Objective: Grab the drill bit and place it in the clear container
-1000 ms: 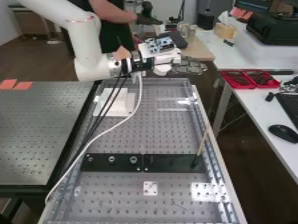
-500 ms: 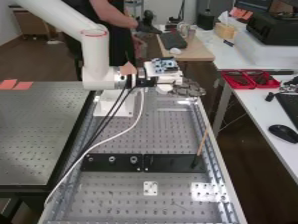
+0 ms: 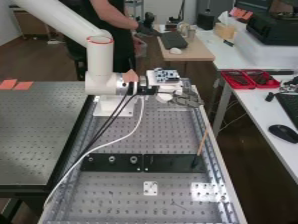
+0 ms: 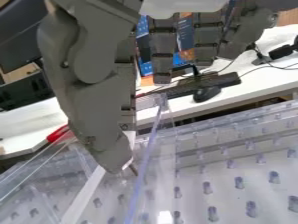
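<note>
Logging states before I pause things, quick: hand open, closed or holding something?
Hand: closed, pinching what looks like the drill bit.

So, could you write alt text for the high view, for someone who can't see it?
A white robot arm has its dark grey hand over the far end of a bench dotted with holes. Nearer, a thin brown stick stands tilted at the right end of a black strip.
</note>
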Robot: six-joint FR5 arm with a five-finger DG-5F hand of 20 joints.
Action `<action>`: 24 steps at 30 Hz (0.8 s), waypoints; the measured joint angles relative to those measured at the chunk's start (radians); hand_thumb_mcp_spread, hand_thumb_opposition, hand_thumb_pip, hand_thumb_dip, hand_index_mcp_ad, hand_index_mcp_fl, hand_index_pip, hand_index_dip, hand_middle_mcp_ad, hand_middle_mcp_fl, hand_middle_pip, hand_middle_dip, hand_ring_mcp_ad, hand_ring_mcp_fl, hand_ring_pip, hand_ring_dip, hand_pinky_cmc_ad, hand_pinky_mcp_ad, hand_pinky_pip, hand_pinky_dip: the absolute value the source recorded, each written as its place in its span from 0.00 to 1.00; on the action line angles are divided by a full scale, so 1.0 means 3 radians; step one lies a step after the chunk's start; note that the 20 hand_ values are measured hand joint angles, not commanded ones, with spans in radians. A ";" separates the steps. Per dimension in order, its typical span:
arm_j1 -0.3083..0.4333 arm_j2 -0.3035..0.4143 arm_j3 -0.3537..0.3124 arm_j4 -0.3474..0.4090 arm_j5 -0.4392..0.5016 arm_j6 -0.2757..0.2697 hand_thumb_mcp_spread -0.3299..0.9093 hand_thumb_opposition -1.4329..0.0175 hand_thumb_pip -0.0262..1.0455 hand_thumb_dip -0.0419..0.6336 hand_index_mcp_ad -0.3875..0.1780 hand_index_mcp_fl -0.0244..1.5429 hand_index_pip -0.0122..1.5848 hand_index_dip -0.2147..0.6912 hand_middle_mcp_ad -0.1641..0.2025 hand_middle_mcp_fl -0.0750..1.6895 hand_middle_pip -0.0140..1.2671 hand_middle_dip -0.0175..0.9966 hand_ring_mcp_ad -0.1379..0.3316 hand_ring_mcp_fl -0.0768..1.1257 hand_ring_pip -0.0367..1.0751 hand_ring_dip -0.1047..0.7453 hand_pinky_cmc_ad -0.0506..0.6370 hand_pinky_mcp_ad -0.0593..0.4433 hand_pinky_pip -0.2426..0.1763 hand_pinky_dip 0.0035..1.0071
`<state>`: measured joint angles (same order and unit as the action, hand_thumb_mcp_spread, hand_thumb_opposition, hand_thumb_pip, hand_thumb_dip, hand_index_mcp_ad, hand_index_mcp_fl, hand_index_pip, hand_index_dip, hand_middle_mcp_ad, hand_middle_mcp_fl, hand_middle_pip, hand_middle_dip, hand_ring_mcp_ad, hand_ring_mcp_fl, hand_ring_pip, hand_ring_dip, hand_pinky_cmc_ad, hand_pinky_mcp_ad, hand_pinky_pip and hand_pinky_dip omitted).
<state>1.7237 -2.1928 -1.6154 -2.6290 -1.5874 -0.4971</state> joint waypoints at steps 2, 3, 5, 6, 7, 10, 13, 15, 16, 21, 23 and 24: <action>0.0000 -0.0003 0.0007 -0.0022 0.0013 -0.0004 0.75 0.31 0.49 0.44 0.45 0.53 0.73 0.30 0.67 0.18 0.11 0.17 0.81 0.14 0.12 0.07 0.41 0.47 0.31 0.17; -0.0002 -0.0007 0.0021 -0.0057 0.0007 -0.0013 0.74 0.30 0.49 0.44 0.44 0.52 0.73 0.31 0.67 0.18 0.11 0.17 0.81 0.14 0.12 0.07 0.40 0.47 0.31 0.17; -0.0003 -0.0016 0.0054 -0.0149 -0.0022 -0.0027 0.70 0.31 0.49 0.44 0.40 0.50 0.66 0.32 0.67 0.17 0.10 0.17 0.81 0.14 0.13 0.07 0.40 0.47 0.31 0.17; -0.0006 -0.0020 0.0079 -0.0216 -0.0033 -0.0033 0.68 0.32 0.49 0.44 0.40 0.43 0.62 0.31 0.67 0.17 0.11 0.17 0.80 0.13 0.13 0.07 0.40 0.47 0.31 0.17; -0.0009 -0.0023 0.0097 -0.0253 -0.0045 -0.0034 0.66 0.34 0.49 0.44 0.40 0.32 0.53 0.30 0.67 0.14 0.11 0.17 0.81 0.13 0.12 0.07 0.40 0.47 0.30 0.17; -0.0017 -0.0022 0.0104 -0.0272 -0.0076 -0.0036 0.60 0.38 0.54 0.43 0.40 0.18 0.38 0.29 0.68 0.11 0.11 0.18 0.80 0.13 0.12 0.06 0.40 0.47 0.30 0.18; -0.0018 -0.0011 0.0095 -0.0262 -0.0055 -0.0021 0.57 0.39 0.58 0.42 0.41 0.11 0.32 0.29 0.67 0.08 0.11 0.18 0.81 0.12 0.11 0.06 0.40 0.47 0.30 0.18; -0.0022 0.0000 0.0082 -0.0250 -0.0042 -0.0013 0.55 0.41 0.59 0.42 0.41 0.09 0.29 0.29 0.68 0.08 0.11 0.18 0.80 0.10 0.12 0.06 0.40 0.49 0.30 0.21; -0.0024 0.0009 0.0074 -0.0241 -0.0046 -0.0013 0.55 0.41 0.60 0.42 0.42 0.08 0.27 0.29 0.68 0.09 0.11 0.18 0.81 0.09 0.11 0.06 0.40 0.49 0.30 0.21; -0.0025 0.0072 0.0028 -0.0203 -0.0050 -0.0005 0.54 0.42 0.61 0.42 0.44 0.07 0.25 0.29 0.68 0.09 0.11 0.18 0.80 0.09 0.12 0.06 0.40 0.49 0.30 0.22; -0.0025 0.0127 -0.0003 -0.0180 -0.0047 -0.0004 0.53 0.42 0.61 0.42 0.44 0.06 0.25 0.29 0.68 0.09 0.11 0.18 0.80 0.09 0.12 0.06 0.40 0.49 0.30 0.23; -0.0026 0.0158 -0.0022 -0.0168 -0.0048 -0.0004 0.54 0.42 0.61 0.42 0.44 0.06 0.25 0.29 0.68 0.09 0.11 0.18 0.80 0.09 0.12 0.07 0.40 0.49 0.30 0.22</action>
<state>1.7160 -2.1455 -1.6220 -2.6794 -1.6017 -0.4984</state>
